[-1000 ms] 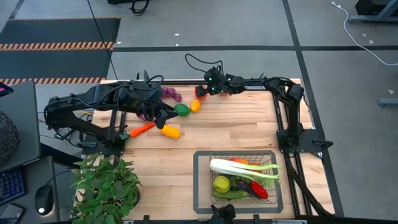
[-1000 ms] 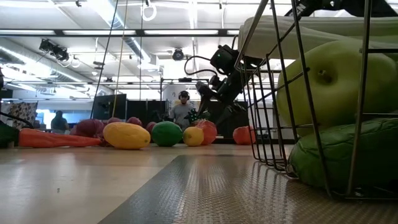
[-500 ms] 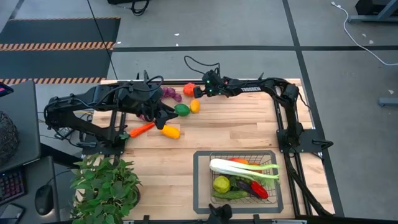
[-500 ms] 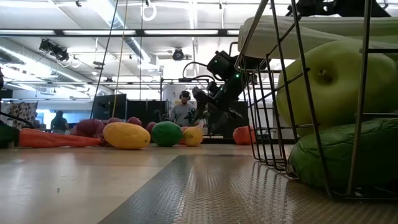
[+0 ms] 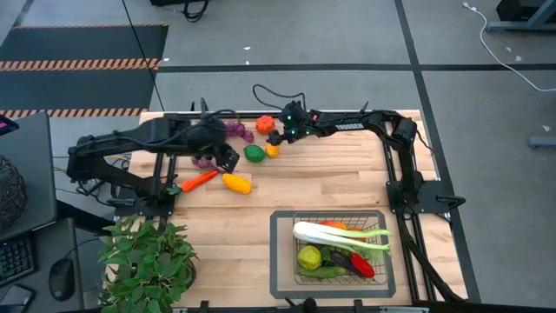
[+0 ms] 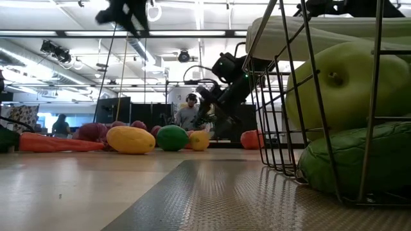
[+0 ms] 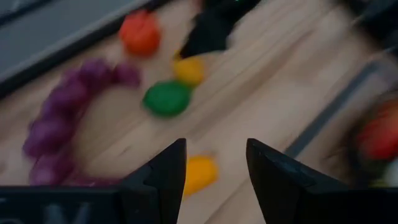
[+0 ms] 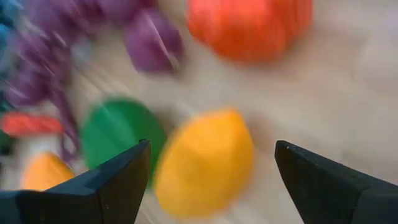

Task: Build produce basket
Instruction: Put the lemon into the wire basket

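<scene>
High view: right claw (image 5: pixel 276 139) spread, empty, at the far edge of the light wooden table (image 5: pixel 330 187) beside a small round yellow toy fruit (image 5: pixel 273 149). Rectangular dark-grey wire-mesh basket (image 5: pixel 332 250) sits near, part-filled.

Low view: remaining produce lined up far off.

Left wrist: left claw (image 7: pixel 214 163) half-spread, empty.

Right wrist: yellow fruit lies between the fingers (image 8: pixel 112 177). Pick step, likely; next: lower, close.

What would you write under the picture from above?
Right hand open over the small yellow fruit; basket already holds some produce.
</scene>
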